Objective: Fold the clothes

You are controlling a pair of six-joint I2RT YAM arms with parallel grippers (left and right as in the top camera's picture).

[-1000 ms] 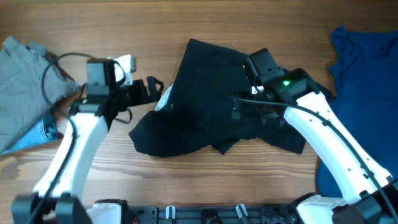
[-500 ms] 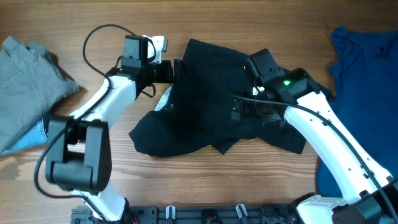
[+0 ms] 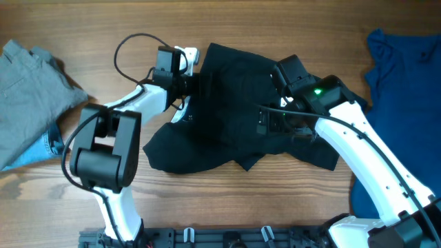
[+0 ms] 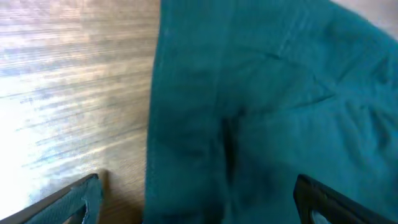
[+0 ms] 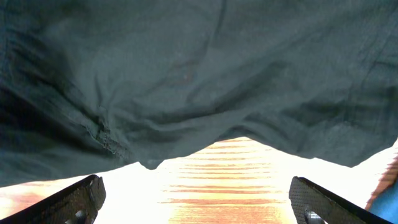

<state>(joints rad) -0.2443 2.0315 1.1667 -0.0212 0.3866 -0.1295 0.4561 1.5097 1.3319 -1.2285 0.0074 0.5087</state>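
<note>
A crumpled black garment lies in the middle of the wooden table. My left gripper is open at its upper left edge, with the cloth edge between its fingers in the left wrist view. My right gripper is open over the garment's right half. In the right wrist view the dark cloth fills the top, with bare wood between the open fingertips.
A folded grey garment on light blue cloth lies at the far left. A blue garment lies at the right edge. Bare wood shows along the table's front edge.
My left arm has swung right from the grey garment to the black garment's upper left edge. The right arm has not moved.
</note>
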